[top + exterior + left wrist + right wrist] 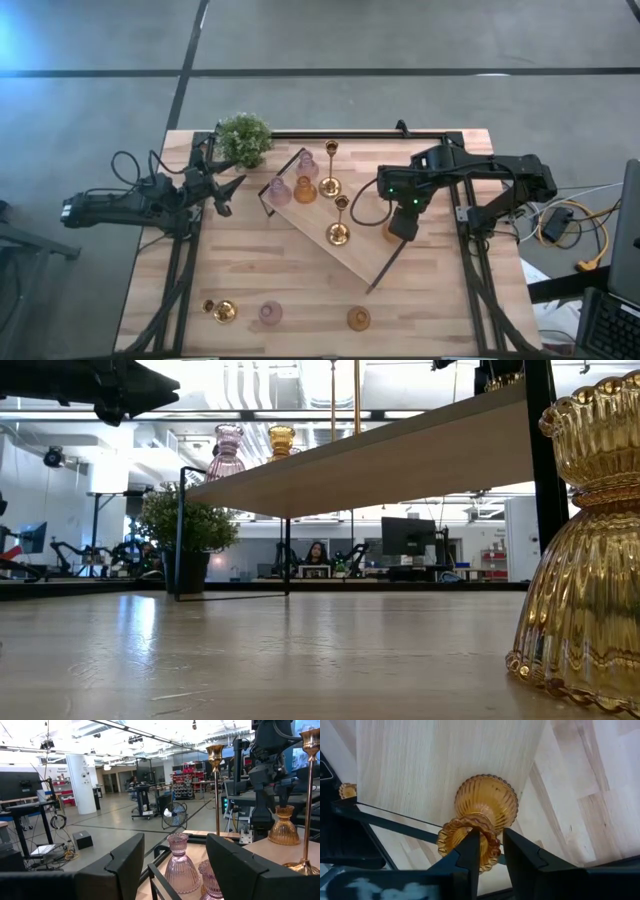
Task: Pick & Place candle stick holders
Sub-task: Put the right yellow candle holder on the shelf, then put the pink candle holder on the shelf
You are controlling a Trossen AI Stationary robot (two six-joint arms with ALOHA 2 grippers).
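A long light-wood tray point(360, 262) on black legs stands slantwise mid-table. On it stand two pink glass holders point(279, 190), an amber one point(305, 190) and two gold thin-stemmed ones point(338, 232). My right gripper point(400, 228) is part open around the rim of another amber holder point(487, 797) at the tray's right edge. My left gripper point(228, 190) is open and empty by the tray's left end, facing the pink holders point(181, 862). A gold point(222, 311), a pink point(270, 313) and an amber holder point(358, 318) stand on the table near its front edge. My right gripper is loosely about the amber holder's scalloped top rim point(495, 836), not gripping it. One finger point(472, 852) seems to sit inside the opening and the other point(520, 855) outside. The fingers point down from above. The holder is upright, its base over the tray's edge; whether it rests there I cannot tell.
A green potted plant point(243, 138) stands at the far left of the table, just beyond my left gripper. The tray's black handle frames point(285, 165) rise at both ends. Bare tabletop lies between the tray and the front holders.
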